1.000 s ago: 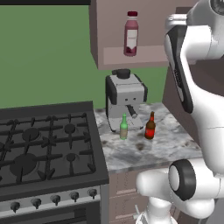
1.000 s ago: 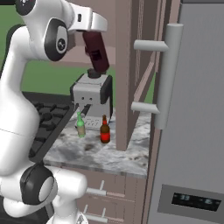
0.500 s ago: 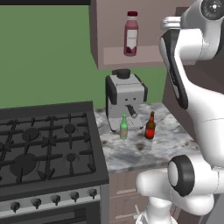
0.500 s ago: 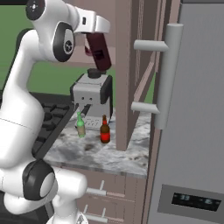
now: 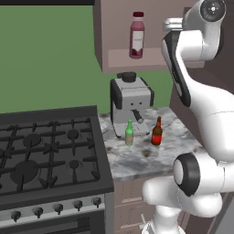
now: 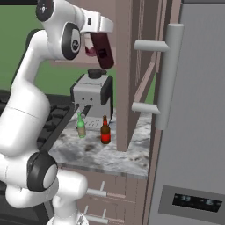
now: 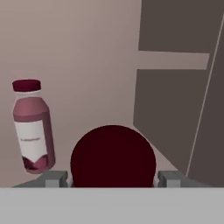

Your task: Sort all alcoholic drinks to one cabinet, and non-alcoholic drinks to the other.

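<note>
My gripper (image 6: 99, 41) is shut on the dark maroon bottle (image 6: 102, 50), holding it high beside the upper cabinet (image 5: 114, 59). In the hand view the bottle's round dark top (image 7: 113, 155) sits between my fingers (image 7: 54, 178), facing into the cabinet. The pink bottle (image 5: 136, 35) with its white label and dark red cap stands upright on the cabinet shelf, and in the hand view it (image 7: 33, 127) is to the left. On the marble counter (image 5: 137, 160) below, the slim green bottle (image 5: 129, 133) (image 6: 81, 125) and the amber-brown bottle (image 5: 156, 132) (image 6: 105, 131) stand upright, close together.
A grey coffee machine (image 5: 130, 107) stands on the counter just behind the two small bottles. A black gas stove (image 5: 45, 151) lies to the left. A tall panel (image 6: 127, 74) and the grey fridge (image 6: 193, 132) with its long handle (image 6: 166, 74) close off the right side.
The arm has risen and swung a little toward the cabinet, carrying the maroon bottle with it. The bottles on the counter and shelf have not moved.
</note>
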